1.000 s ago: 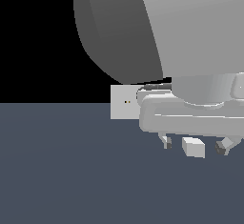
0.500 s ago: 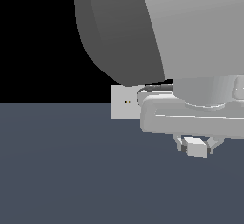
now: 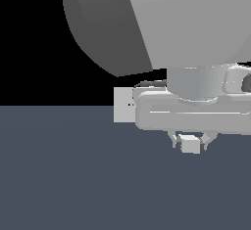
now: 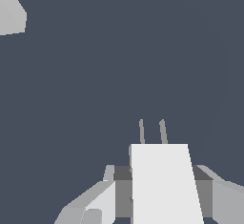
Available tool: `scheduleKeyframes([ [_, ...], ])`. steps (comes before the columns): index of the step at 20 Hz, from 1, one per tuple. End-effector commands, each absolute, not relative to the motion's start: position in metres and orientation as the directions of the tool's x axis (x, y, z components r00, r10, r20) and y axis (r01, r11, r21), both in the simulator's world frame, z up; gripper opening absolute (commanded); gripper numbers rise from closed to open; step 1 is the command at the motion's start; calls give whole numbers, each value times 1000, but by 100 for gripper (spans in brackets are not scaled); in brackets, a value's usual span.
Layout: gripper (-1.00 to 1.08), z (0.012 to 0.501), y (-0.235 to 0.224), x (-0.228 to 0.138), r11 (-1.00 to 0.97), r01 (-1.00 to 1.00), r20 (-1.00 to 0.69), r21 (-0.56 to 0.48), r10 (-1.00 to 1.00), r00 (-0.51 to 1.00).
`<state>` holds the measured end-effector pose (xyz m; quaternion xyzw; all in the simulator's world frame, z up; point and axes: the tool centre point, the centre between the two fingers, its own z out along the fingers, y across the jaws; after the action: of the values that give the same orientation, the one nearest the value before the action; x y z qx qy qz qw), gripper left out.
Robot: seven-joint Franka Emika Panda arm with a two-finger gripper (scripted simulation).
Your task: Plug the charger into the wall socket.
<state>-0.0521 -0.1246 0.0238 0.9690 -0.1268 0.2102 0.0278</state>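
Charger-wise, here's how it sits, going across the exterior view from its left. The wall socket (image 3: 123, 104) stands upright on the dark floor (image 3: 59, 175), a pale square panel with two tiny dots near its middle, and the arm's body partly covers its far edge. In the wrist view I think the pale wedge in the corner is the same panel (image 4: 12, 13), though it's cut off, so not certain.

Further toward the exterior view's right, the gripper (image 3: 190, 142) hangs under the big grey arm, fingers (image 3: 174, 140) closed in tight on either side of the charger (image 3: 190, 145), a small off-white block. Looks like a proper pinch on its two flanks, held just off the floor as far as I can tell.

The wrist view shows why it's grabbed that way: the charger (image 4: 164, 182) sits between the finger pads (image 4: 123, 189) with its two thin prongs (image 4: 152, 131) poking out ahead, free of the fingers. That leaves the business end clear to go into the panel.

Socket and charger are well apart for now, so my guess is the carry and line-up come next.
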Motion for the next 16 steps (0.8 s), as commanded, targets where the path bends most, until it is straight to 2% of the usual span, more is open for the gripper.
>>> scheduleKeyframes([
  [1,-100,34,-110,-45,-974,-227,416,0,-207,886],
  [10,-100,85,-38,-19,-997,-75,416,1,-67,907],
  [16,-100,99,-16,-13,-1000,-29,416,1,-26,909],
])
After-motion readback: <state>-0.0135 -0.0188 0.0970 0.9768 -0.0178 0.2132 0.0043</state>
